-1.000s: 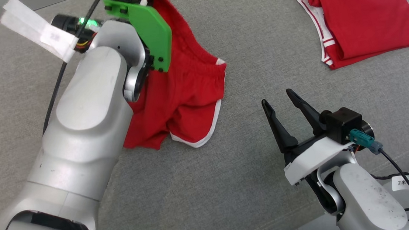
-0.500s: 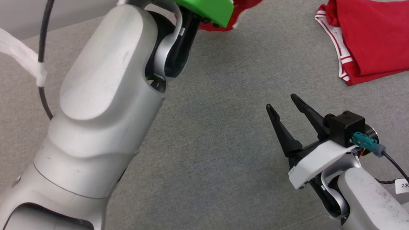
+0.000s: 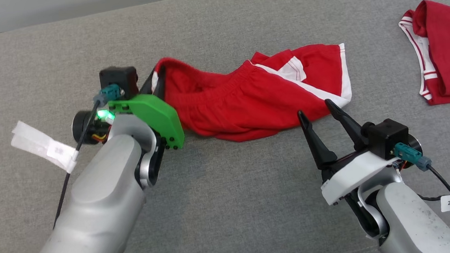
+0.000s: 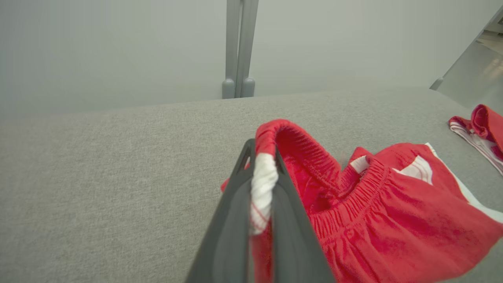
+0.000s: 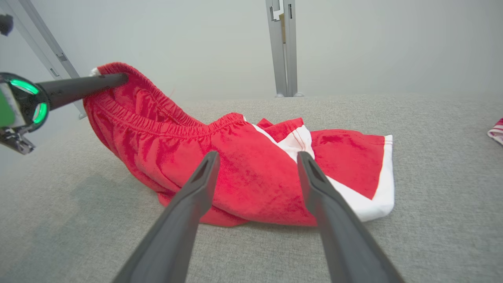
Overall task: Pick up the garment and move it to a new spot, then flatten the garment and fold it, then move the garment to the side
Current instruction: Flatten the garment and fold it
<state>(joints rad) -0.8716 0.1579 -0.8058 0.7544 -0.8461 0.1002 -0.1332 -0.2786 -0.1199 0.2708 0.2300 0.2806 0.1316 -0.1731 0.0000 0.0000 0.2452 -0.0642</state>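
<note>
left wrist view: my left gripper [image 4: 262, 157] has its 2 dark fingers pressed together on the elastic waistband of the red fabric shorts with white trim [image 4: 393, 220]. it holds that edge raised above the grey woven cushion surface [image 4: 98, 177]. the rest of the shorts lies crumpled on the surface, stretched toward my right. in the head view my right gripper [image 3: 315, 108] hovers just in front of the white-edged leg hem, jaws spread wide, gripping nothing. a folded red garment with white stripes [image 3: 446, 54] lies well apart at the far right.
</note>
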